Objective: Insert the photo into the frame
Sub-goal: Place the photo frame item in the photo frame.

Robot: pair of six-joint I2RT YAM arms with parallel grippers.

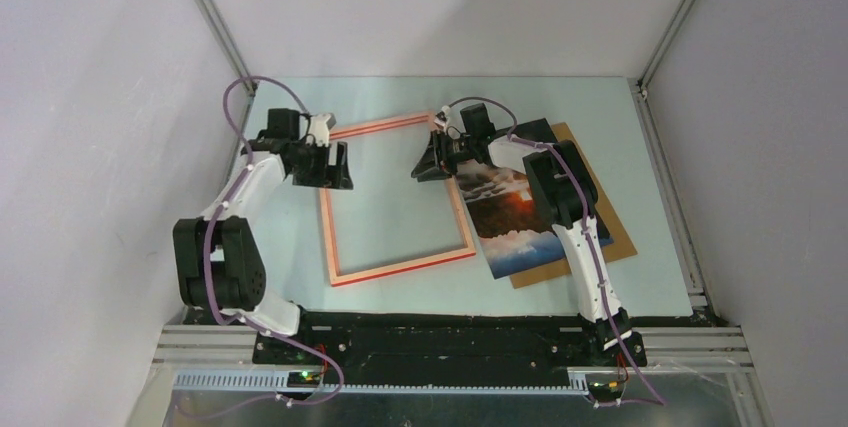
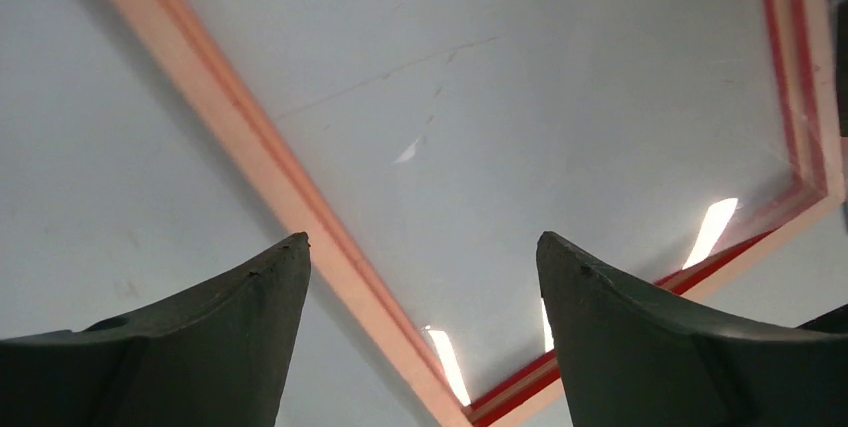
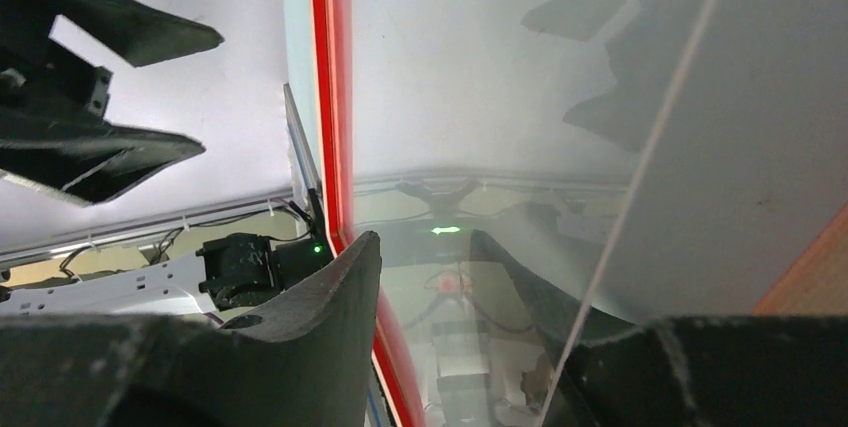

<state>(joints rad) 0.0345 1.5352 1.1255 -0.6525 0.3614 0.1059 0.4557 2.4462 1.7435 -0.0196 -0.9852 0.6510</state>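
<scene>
The frame lies pale back up in the middle of the table, its clear pane showing the table. My left gripper is open over its far left corner. In the left wrist view the open fingers straddle the pale left rail without touching it. My right gripper is at the frame's right rail near the far corner. In the right wrist view one finger lies against the red rail and the other shows through the pane. The photo lies right of the frame.
A plain brown backing board lies under the photo at the right. The right arm reaches over the photo. Grey walls enclose the table on three sides. The left gripper shows at the upper left of the right wrist view.
</scene>
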